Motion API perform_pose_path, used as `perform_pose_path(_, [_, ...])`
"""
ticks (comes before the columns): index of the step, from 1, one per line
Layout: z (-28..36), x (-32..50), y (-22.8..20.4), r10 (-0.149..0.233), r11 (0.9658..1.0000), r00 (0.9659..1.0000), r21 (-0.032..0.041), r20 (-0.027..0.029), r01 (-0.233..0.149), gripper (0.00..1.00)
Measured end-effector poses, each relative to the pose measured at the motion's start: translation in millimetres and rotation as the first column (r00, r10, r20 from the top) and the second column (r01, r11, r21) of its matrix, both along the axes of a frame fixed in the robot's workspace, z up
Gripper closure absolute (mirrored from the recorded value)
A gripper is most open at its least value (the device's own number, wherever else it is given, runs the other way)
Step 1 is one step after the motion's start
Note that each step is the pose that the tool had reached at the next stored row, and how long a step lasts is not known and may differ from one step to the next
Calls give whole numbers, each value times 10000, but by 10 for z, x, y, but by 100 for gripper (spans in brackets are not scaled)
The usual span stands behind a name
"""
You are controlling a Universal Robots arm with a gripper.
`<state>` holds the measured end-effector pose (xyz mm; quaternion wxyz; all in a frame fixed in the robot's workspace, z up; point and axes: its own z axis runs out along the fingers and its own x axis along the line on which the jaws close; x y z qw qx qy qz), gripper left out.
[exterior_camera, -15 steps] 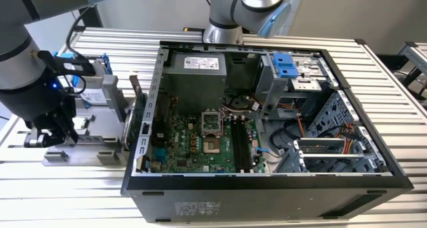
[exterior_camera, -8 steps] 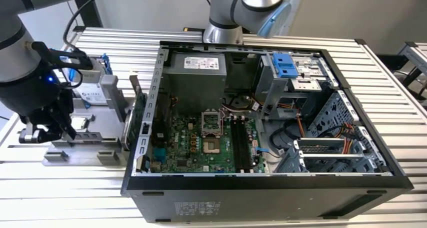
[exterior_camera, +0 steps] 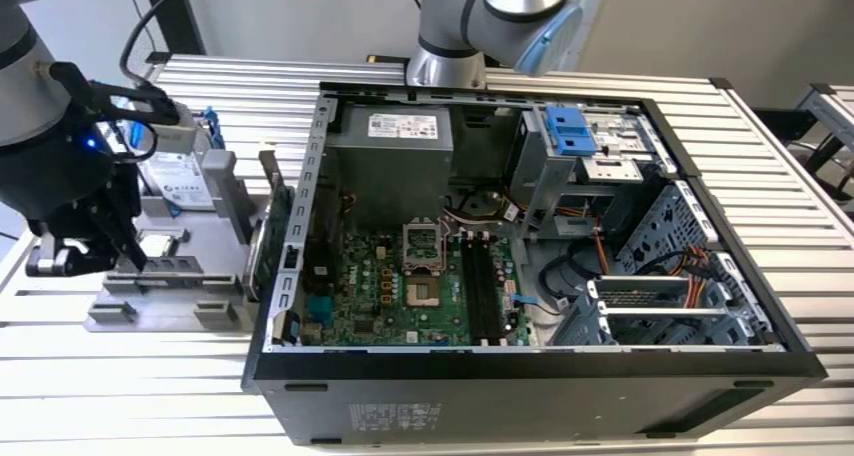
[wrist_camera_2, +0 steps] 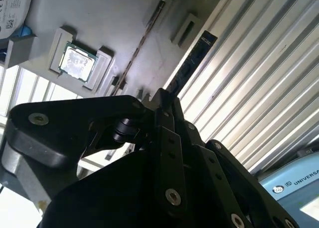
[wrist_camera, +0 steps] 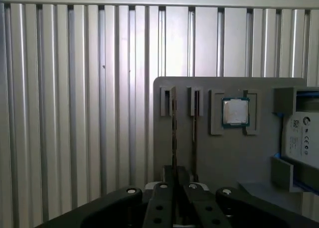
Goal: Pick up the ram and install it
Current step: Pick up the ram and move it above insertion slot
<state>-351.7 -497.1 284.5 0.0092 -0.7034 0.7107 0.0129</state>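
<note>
At the exterior view's left, near the left edge of the ribbed metal tabletop (exterior_camera: 134, 396), the arm's gripper (exterior_camera: 118, 261) hangs over the near end of a grey holder (exterior_camera: 160, 311). In both wrist views the jaws are clenched on the ram (wrist_camera_2: 195, 58), a thin dark stick that runs out from between the black fingertips (wrist_camera_2: 163, 101). Its free end is over the holder. In the first wrist view the ram (wrist_camera: 173, 138) is seen edge-on and lines up with one of two narrow slots in the holder. Whether it sits in that slot or is lifted clear of it cannot be told. A second thin stick (wrist_camera: 193, 138) lies just beside it, in line with the other slot. Further along the holder a square processor chip (exterior_camera: 160, 244) sits in its own recess. Beyond it, at the holder's far end, is a silver hard drive (exterior_camera: 180, 181) in a blue frame. Just to the right of the holder an upright green card (exterior_camera: 276, 238) stands against the left wall of an open computer case (exterior_camera: 534, 376). Inside the case lies a green motherboard (exterior_camera: 387, 296), with long dark memory slots (exterior_camera: 487, 291) at its right side. Well over at the case's right are grey metal drive cages (exterior_camera: 654, 306), and a blue bracket (exterior_camera: 567, 131) sits by the far wall.
</note>
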Motion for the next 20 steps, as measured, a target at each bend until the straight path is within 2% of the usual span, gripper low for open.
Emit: perform_pose_path(20, [389,0,0,0,10000,10000,0,1,0,100])
